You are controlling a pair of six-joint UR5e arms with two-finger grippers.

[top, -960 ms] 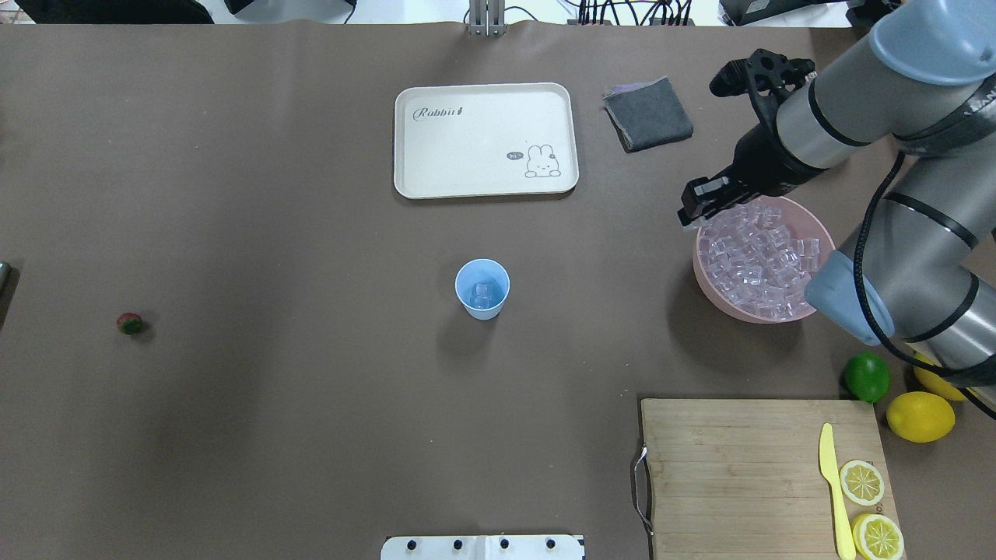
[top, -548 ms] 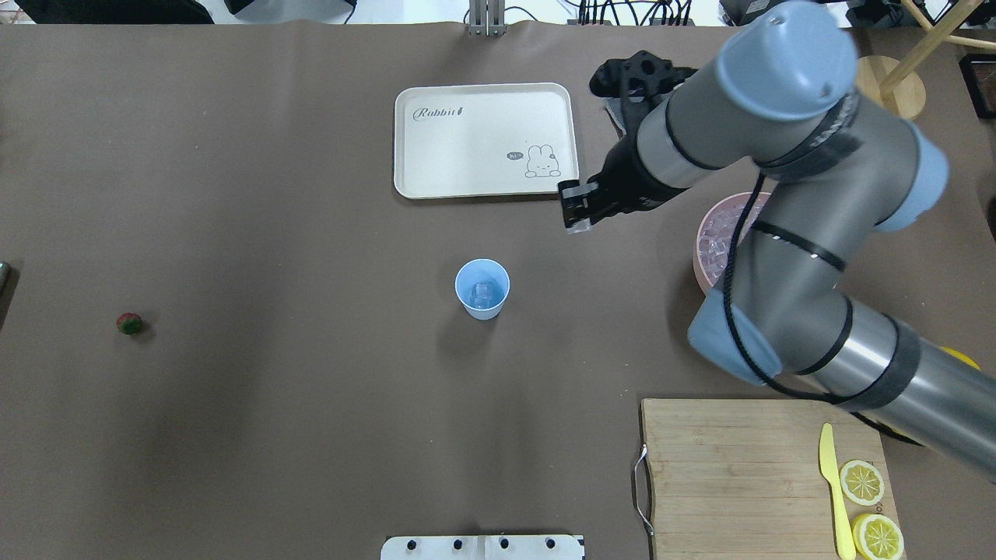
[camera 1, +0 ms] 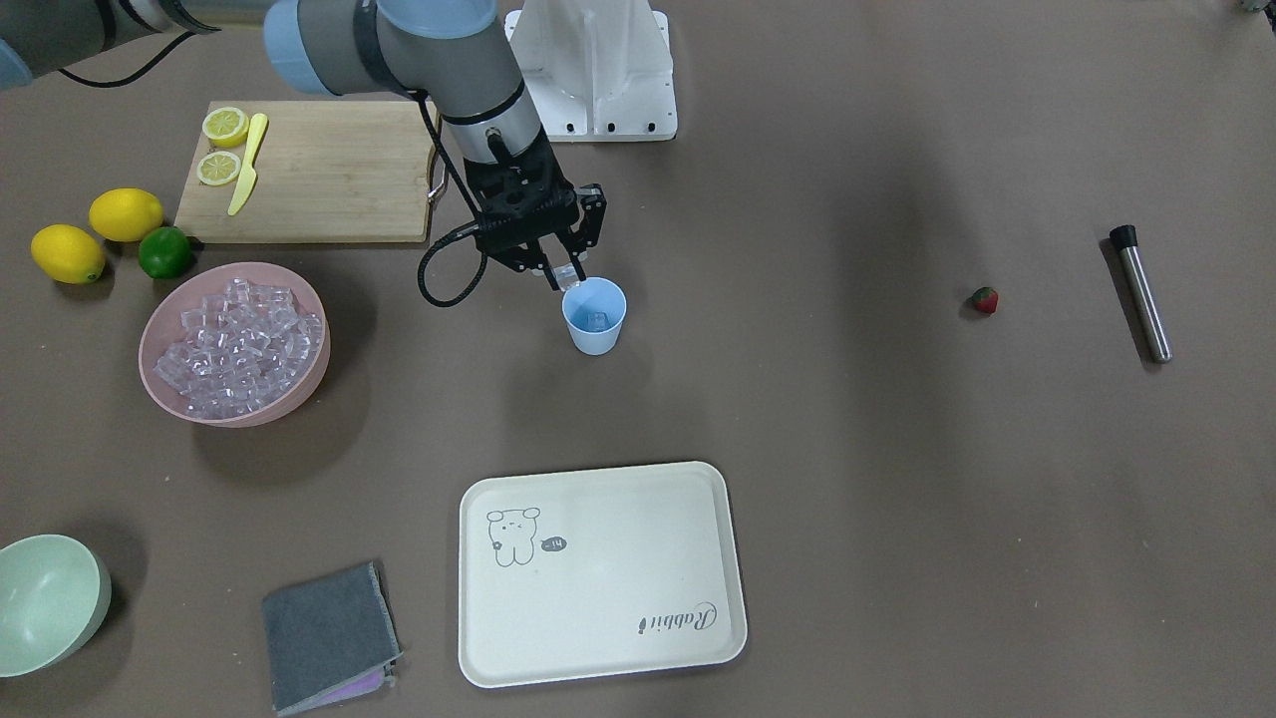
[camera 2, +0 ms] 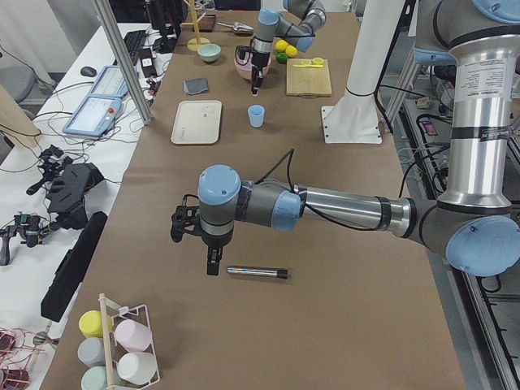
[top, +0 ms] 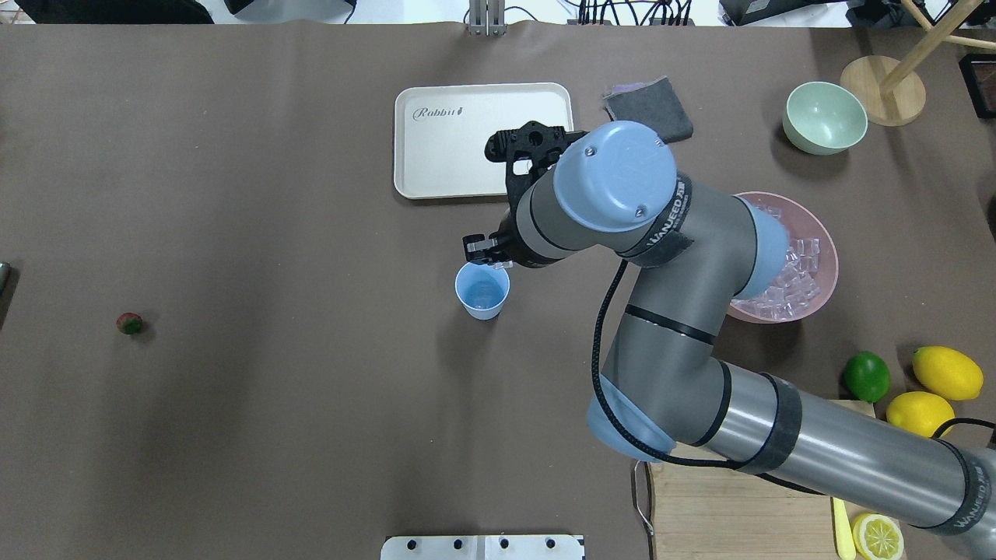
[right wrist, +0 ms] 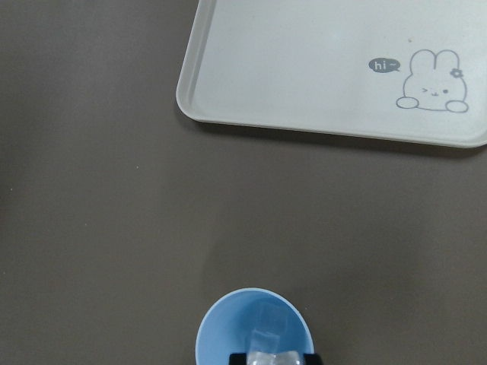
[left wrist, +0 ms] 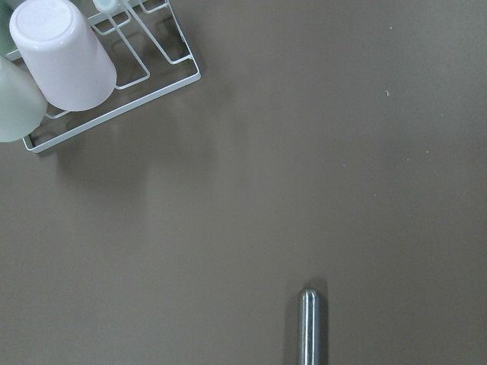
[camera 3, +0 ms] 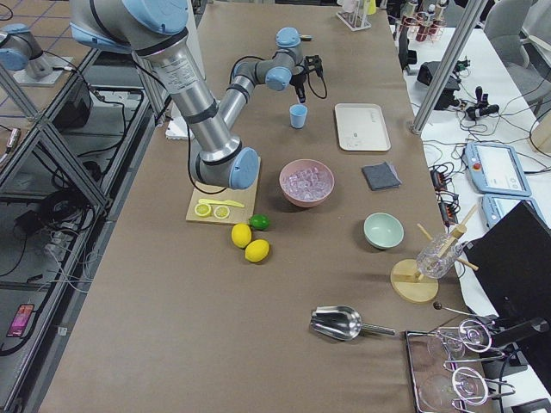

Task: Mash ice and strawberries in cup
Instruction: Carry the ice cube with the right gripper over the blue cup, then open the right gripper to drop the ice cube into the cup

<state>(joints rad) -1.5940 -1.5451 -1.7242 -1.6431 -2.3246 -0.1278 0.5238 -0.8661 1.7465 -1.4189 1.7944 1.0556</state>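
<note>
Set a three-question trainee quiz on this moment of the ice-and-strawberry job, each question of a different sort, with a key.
1. True or false: the strawberry already lies in the cup.
2. What does the right gripper hold over the cup? A) an ice cube B) a grape C) a coin
3. Fill in: the heap of spare ice sits in a bowl coloured ____.
Key: 1. False: it lies on the table, well apart from the cup. 2. A. 3. pink.
</note>
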